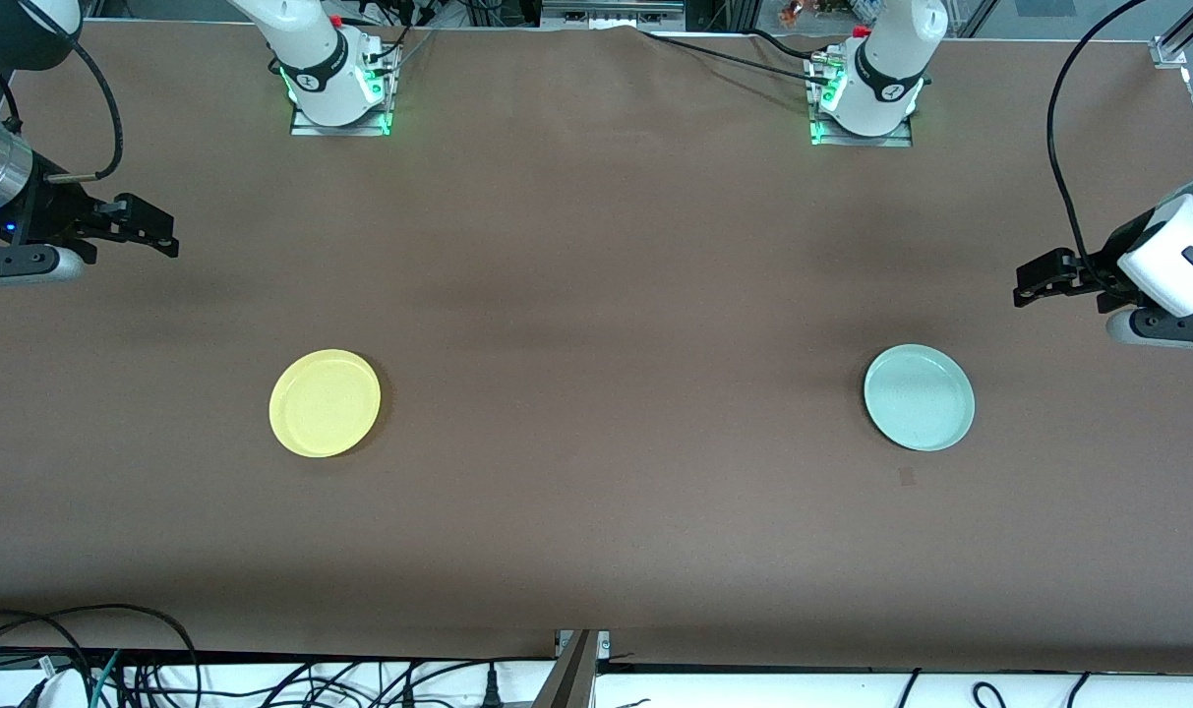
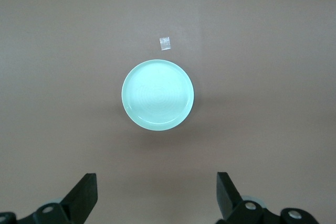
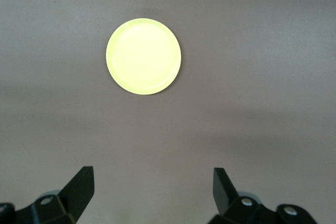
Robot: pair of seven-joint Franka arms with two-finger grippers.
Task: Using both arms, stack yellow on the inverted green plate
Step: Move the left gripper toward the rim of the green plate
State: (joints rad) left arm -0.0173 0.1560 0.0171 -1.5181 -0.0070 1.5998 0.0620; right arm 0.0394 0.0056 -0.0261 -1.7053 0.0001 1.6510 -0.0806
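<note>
Two plates well apart, yellow (image 1: 325,403), green plate (image 1: 919,396); table (image 1: 596,324) between.

Brown tabletop (image 1: 596,295) is filling nearly the whole front view, w/ a matte, cloth-like surface & faint darker bands running across it. Small pale tape scrap (image 2: 165,42) is lying on it toward the left arm's end. Black cables (image 1: 94,669) are trailing along a white ledge (image 1: 852,688) at the edge nearest the front camera. Green lights (image 1: 385,98) are glowing at the mounting plates (image 1: 340,123). Metal framing (image 1: 1171,49) is showing at one corner.
</note>
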